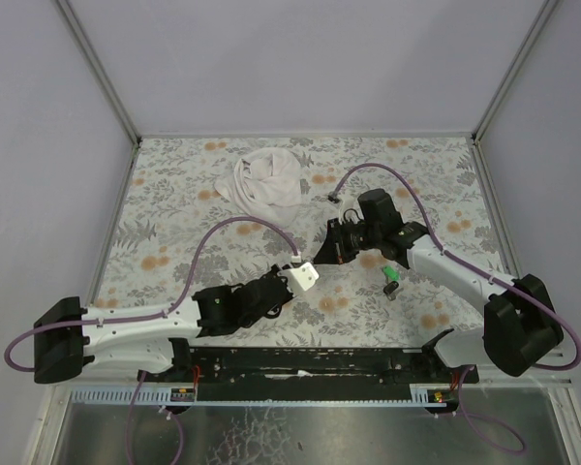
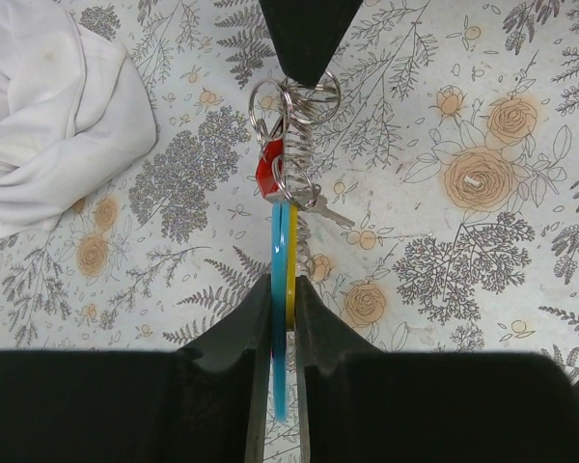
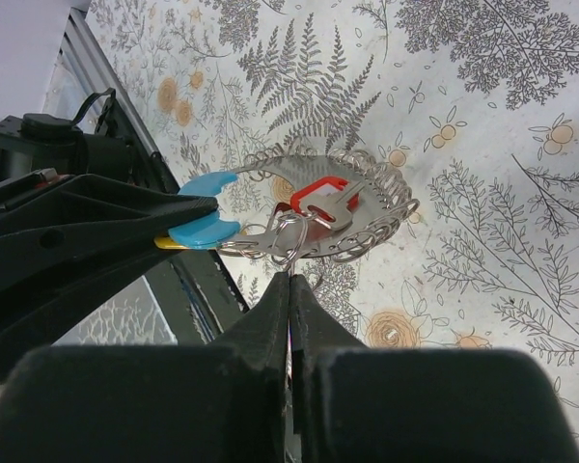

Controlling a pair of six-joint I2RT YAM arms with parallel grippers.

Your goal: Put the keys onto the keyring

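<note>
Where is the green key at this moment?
In the top view the green key lies on the table, right of centre, close beside the right arm on its near side.

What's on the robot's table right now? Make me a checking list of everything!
surface: table, flowery cover, flat.
job's things: keyring held between both arms, red key among its rings; green key lying loose on the table.
clutter: white cloth, crumpled, at the far side.
grippers: left gripper, fingers shut on the keyring's light-blue piece; right gripper, fingers shut on one of its rings.
cables: purple cables loop along both arms.
surroundings: plain grey walls, metal frame posts.
</note>
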